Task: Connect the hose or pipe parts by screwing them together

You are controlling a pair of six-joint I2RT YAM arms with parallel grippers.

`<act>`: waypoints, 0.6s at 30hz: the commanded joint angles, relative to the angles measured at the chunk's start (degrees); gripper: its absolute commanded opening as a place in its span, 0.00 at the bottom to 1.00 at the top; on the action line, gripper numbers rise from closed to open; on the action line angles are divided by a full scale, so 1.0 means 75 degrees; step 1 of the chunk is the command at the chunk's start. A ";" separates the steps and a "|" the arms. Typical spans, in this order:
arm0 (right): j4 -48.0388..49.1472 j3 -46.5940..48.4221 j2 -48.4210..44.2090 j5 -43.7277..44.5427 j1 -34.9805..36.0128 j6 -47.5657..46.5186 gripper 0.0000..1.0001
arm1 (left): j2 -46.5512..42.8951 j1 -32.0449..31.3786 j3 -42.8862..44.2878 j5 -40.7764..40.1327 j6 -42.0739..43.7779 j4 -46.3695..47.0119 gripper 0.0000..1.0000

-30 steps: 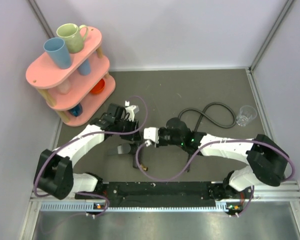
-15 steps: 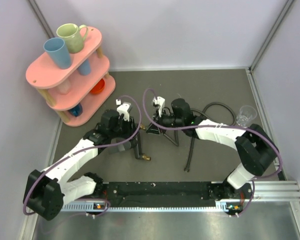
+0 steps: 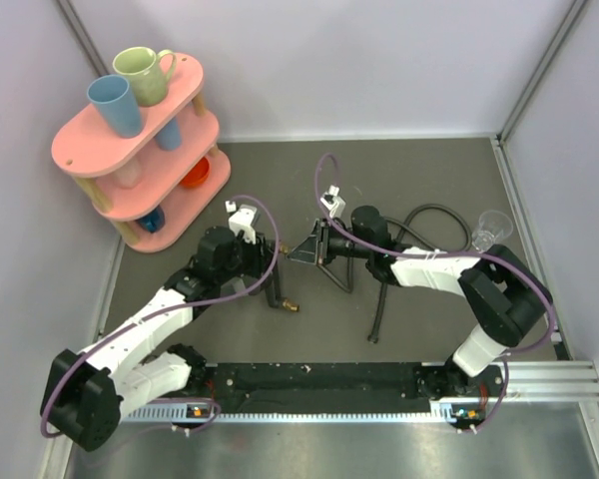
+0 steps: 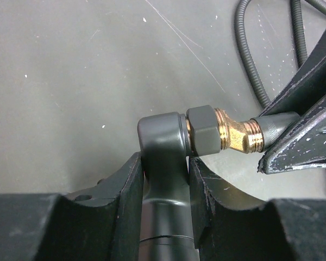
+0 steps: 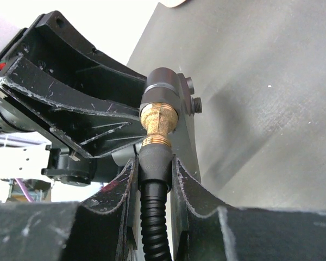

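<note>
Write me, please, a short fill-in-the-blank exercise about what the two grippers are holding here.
The left gripper is shut on the forked fitting, whose threaded end is made of ___.
The right gripper is shut on the ___ of the hose.
On the pink shelf's top tier stand a blue cup and a ___ mug.
Missing: brass; end; green.

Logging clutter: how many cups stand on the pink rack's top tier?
2: a blue cup at the left and a green mug to its right, farther back. None seems hidden on that tier.
</note>
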 commanded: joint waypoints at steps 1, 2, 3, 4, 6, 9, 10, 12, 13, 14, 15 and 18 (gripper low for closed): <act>0.1230 0.0020 -0.0272 -0.0179 0.0078 0.0469 0.22 | -0.0170 -0.0265 0.0405 0.0841 -0.0085 0.1478 0.00; 0.0939 -0.0003 -0.0517 -0.0190 0.0090 0.0153 0.25 | -0.0146 -0.0265 0.0487 0.0887 -0.0085 0.1128 0.00; 0.0796 -0.0039 -0.0658 -0.0214 0.0090 -0.0639 0.28 | -0.0076 -0.0265 0.0580 0.0911 -0.0073 0.0777 0.00; 0.0714 -0.0097 -0.0810 -0.0272 0.0090 -0.1007 0.35 | -0.0052 -0.0254 0.0720 0.0864 -0.0073 0.0553 0.00; 0.0095 -0.0285 -0.1371 -0.0215 0.0078 -0.2139 0.44 | 0.0087 -0.0207 0.0908 0.0957 -0.0178 -0.0091 0.00; -0.1063 -0.0367 -0.2121 -0.0004 0.0101 -0.3850 0.51 | 0.0368 -0.0183 0.1365 0.1367 -0.0167 -0.0924 0.00; -0.1405 -0.0379 -0.2287 0.0148 0.0102 -0.4299 0.54 | 0.0428 -0.0183 0.1645 0.1403 -0.0144 -0.1205 0.00; -0.2130 -0.0379 -0.2626 0.0301 0.0136 -0.5572 0.56 | 0.0661 -0.0148 0.1892 0.1391 -0.0085 -0.1870 0.00; -0.2239 -0.0425 -0.2942 0.0336 0.0160 -0.6114 0.56 | 0.0755 -0.0113 0.2149 0.1438 -0.0062 -0.2061 0.00; -0.2275 -0.0600 -0.3142 0.0360 0.0253 -0.6654 0.56 | 0.0849 -0.0067 0.2279 0.1566 -0.0073 -0.2283 0.00; -0.2310 -0.0741 -0.3330 0.0418 0.0358 -0.7924 0.56 | 0.1094 0.0085 0.2431 0.1729 -0.0120 -0.2784 0.00; -0.2393 -0.1431 -0.4045 0.0792 0.1247 -1.0980 0.56 | 0.1528 0.0390 0.2924 0.2550 -0.0132 -0.3350 0.00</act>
